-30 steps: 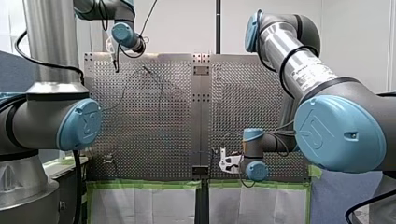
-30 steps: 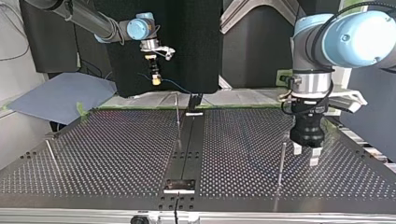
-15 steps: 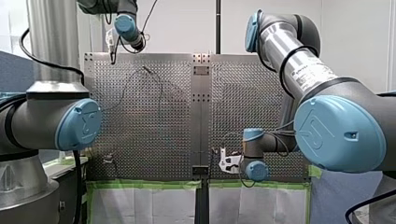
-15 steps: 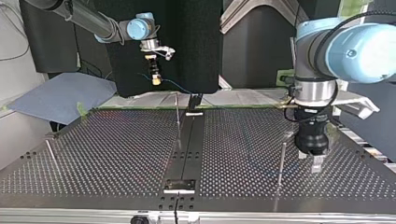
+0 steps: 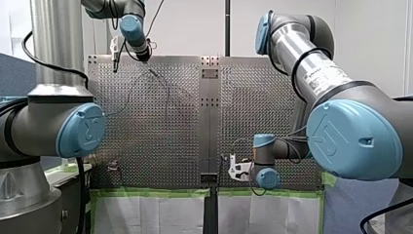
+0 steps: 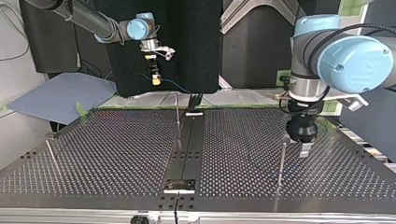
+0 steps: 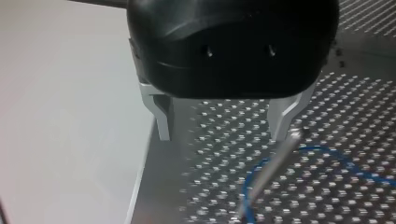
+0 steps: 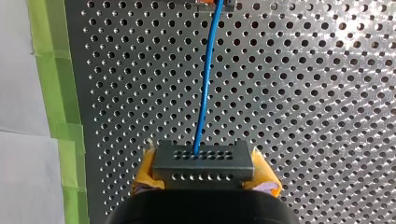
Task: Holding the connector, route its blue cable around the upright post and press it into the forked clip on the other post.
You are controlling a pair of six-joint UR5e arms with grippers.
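Note:
My right gripper (image 8: 205, 171) has its yellow pads shut on a dark grey connector (image 8: 204, 161). A blue cable (image 8: 205, 84) runs from the connector straight ahead over the perforated plate. In the top view that gripper (image 6: 156, 79) hangs high at the back left, and the cable (image 6: 173, 84) trails off to the right. My left gripper (image 7: 223, 127) is open with nothing between its metal fingers (image 7: 163, 122). A thin upright post (image 7: 273, 165) stands just ahead of it beside a loop of the cable (image 7: 327, 153). In the top view my left gripper (image 6: 303, 148) hovers next to this post (image 6: 281, 163).
A second thin post (image 6: 177, 116) stands near the middle of the table by the dark centre strip (image 6: 187, 149). A third post (image 6: 51, 156) leans at the top view's left. Green tape (image 8: 56, 107) marks the plate's edge near my right gripper.
My left arm's wrist has turned and its gripper has shifted and sunk a little beside the post at the top view's right. My right arm has stayed still with the connector.

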